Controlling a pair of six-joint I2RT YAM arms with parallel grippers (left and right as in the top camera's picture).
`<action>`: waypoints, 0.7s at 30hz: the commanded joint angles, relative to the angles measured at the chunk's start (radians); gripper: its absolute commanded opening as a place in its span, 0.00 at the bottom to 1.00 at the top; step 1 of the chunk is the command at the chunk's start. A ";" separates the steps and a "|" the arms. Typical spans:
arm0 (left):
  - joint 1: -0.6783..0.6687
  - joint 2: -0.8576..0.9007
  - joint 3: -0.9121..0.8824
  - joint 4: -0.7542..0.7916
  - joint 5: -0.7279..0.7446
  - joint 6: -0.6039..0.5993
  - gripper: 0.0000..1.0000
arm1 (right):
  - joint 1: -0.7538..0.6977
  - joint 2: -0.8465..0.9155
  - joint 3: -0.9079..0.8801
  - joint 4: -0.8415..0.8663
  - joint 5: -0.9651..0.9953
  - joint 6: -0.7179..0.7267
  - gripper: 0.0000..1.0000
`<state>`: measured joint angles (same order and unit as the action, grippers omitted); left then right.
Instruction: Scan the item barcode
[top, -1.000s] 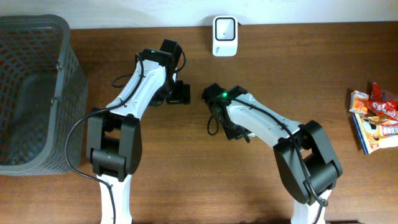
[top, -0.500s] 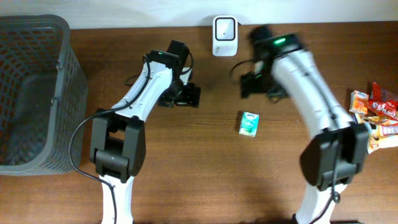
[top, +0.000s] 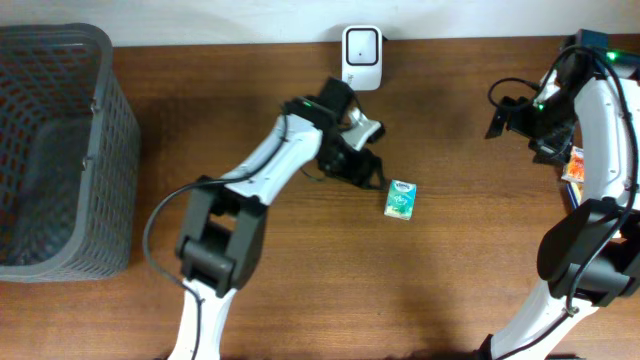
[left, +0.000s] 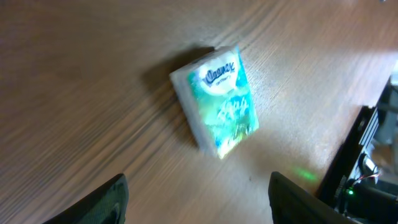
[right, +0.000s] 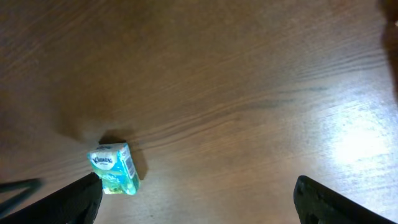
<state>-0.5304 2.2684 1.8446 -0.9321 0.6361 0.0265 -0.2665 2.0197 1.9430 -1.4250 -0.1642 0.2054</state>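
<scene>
Tissue pack (top: 400, 198) lies flat on the table (top: 300, 290), just right of centre in the overhead view, below the scanner (top: 361, 57) at the top edge. Left gripper (top: 362, 165) sits just beside the pack, to its upper left. In my left wrist view its fingers (left: 115, 199) stand apart at the bottom corners, nothing between them.

Right gripper (top: 510, 115) is well apart, upper right. Overhead it shows sharply, and I also go by its wrist view: fingers wide apart, empty, pack small at lower left.

Basket (top: 100, 110) fills the far left.
</scene>
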 joint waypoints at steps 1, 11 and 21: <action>-0.053 0.086 0.005 0.036 0.056 0.004 0.68 | -0.002 -0.005 0.009 -0.021 -0.020 -0.011 0.98; -0.139 0.072 0.181 -0.058 -0.184 0.004 0.28 | 0.000 -0.003 -0.100 0.074 0.042 -0.011 0.98; -0.149 0.077 0.191 -0.056 -0.214 -0.136 0.00 | 0.000 -0.003 -0.243 0.200 0.041 -0.010 0.99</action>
<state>-0.6712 2.3619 2.0651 -1.0019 0.4381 -0.0532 -0.2695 2.0201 1.7126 -1.2331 -0.1360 0.2016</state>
